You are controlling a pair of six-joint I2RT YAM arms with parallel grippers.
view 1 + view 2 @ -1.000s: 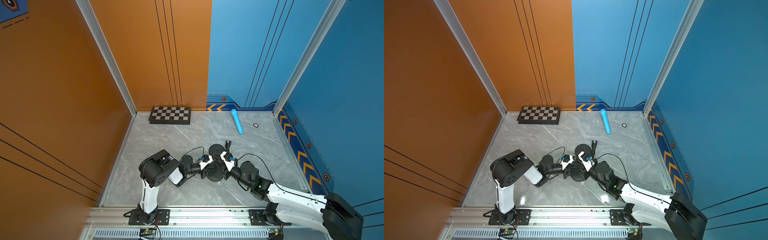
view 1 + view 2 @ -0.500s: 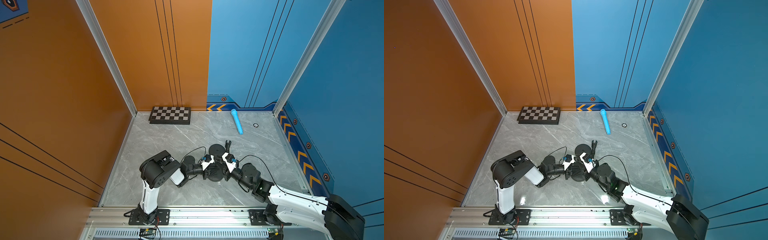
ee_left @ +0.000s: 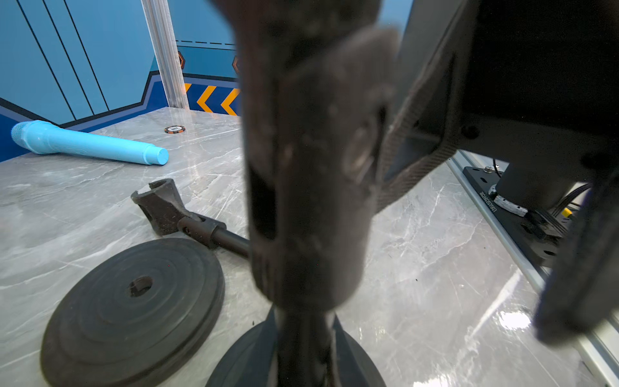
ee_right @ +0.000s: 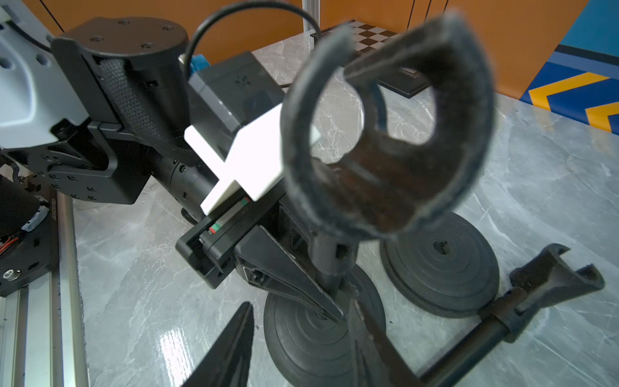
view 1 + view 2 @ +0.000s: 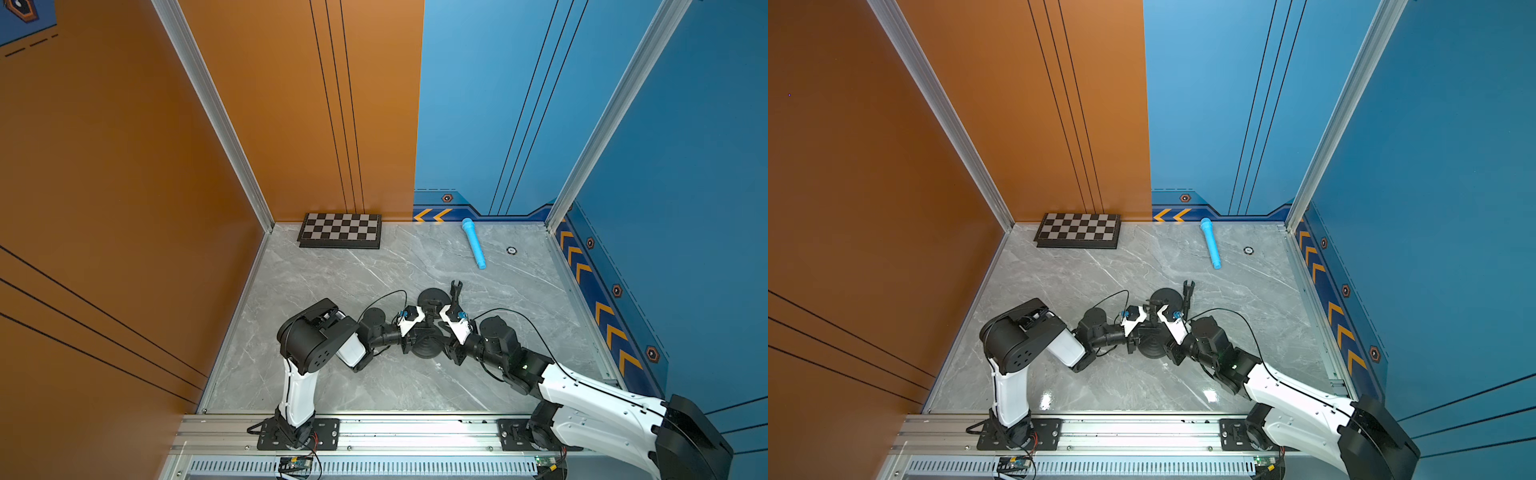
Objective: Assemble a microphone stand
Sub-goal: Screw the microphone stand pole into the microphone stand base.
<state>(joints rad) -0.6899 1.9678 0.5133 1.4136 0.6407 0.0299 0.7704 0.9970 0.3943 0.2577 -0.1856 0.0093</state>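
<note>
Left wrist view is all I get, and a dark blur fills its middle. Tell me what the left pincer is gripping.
Observer: The left pincer is shut on the upright pole, just above its base.
Operator: Report the right pincer.
Observer: The right pincer is open, one jaw on each side of the pole, gripping nothing.
Operator: Name what lies at the back, outside my frame.
Observer: A chessboard lies flat against the orange wall.

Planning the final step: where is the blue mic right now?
In both top views the mic lies flat by the back wall, right of the chessboard and beside a small chip.
</note>
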